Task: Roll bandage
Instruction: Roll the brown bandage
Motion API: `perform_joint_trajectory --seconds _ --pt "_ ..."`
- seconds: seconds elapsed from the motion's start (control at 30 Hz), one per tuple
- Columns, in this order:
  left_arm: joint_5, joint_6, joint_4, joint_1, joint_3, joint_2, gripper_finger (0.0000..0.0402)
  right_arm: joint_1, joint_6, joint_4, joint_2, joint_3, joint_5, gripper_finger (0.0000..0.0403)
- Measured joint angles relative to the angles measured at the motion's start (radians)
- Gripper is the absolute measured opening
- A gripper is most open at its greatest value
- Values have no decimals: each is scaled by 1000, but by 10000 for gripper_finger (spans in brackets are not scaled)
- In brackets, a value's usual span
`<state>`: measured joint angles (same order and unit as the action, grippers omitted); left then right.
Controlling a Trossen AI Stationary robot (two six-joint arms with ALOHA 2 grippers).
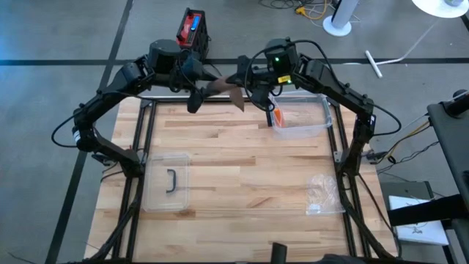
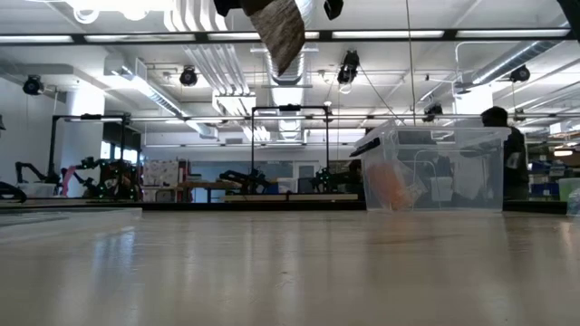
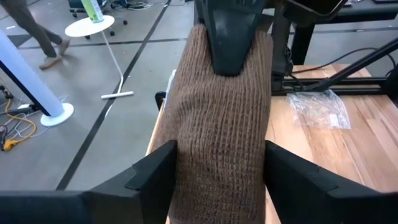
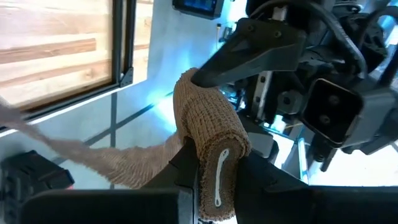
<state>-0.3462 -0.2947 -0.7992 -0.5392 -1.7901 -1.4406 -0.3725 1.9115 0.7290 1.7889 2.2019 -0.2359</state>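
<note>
High view: the brown knitted bandage strip (image 1: 223, 88) hangs between both grippers at upper centre, its long axis running across the frame; shadow hides where each end is held. Low view: only its lower end (image 2: 279, 32) dips in at top centre, grippers cut off. Left wrist view: the left gripper (image 3: 217, 168) stands part open around the strip. Right wrist view: the right gripper (image 4: 214, 165) pinches the rolled end.
</note>
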Motion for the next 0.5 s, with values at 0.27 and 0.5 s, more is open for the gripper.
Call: perform_joint_trajectory --seconds 0.27,0.5 --pt "-1 -20 -29 0 -1 1 227 2 9 -30 0 -6 -6 50" --pt "-2 -37 -28 0 -1 1 206 3 9 -41 0 -11 -9 50"
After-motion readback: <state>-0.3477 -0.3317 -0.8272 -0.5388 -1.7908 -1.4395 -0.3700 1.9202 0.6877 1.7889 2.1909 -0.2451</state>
